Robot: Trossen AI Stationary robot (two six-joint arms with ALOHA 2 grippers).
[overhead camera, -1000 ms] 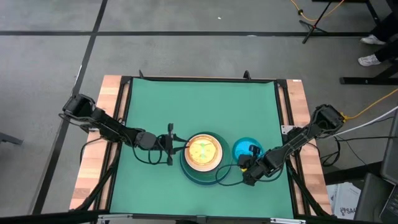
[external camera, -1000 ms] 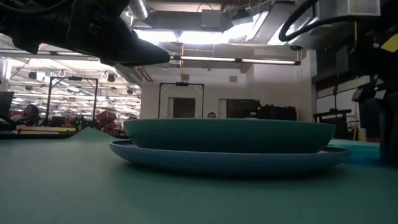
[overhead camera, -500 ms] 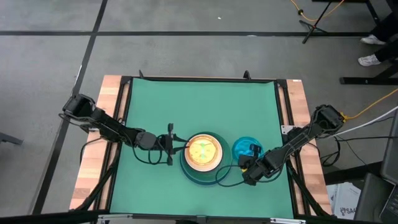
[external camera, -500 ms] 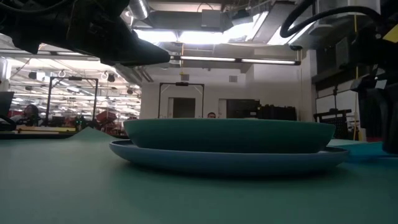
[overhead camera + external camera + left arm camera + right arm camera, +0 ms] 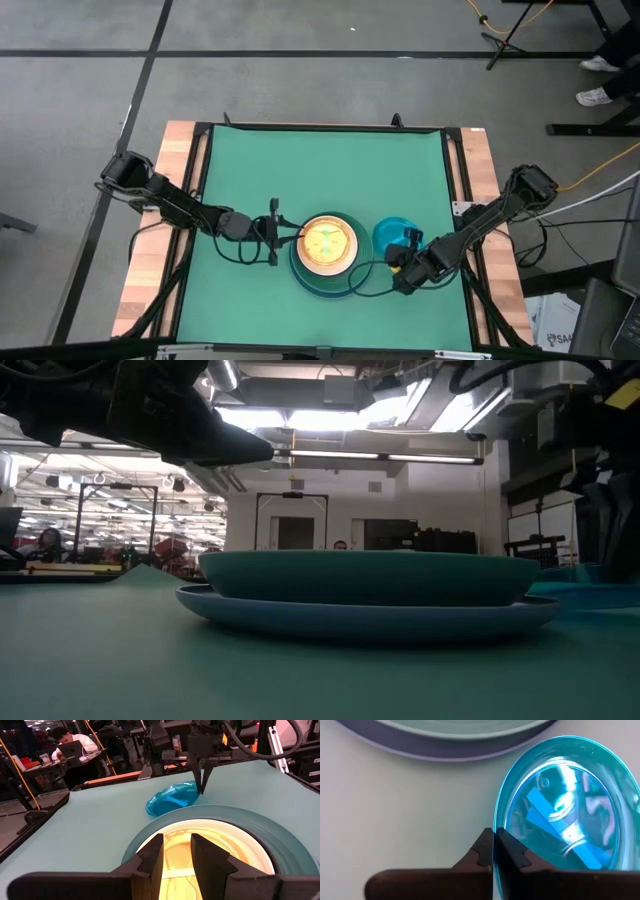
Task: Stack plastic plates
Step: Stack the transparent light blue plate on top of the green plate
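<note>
I see the stack (image 5: 326, 252) built — only the cyan plate (image 5: 394, 236) is left, its rim pinched in my right gripper (image 5: 410, 243); left gripper (image 5: 285, 233) part-open, empty.

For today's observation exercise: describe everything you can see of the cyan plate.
The cyan plate is small, round, translucent plastic with a raised rim and glossy reflections. It sits on the green mat, right of the stack, apart from it, one edge tilted up. The right gripper is shut on its rim. Nothing lies in it.
</note>
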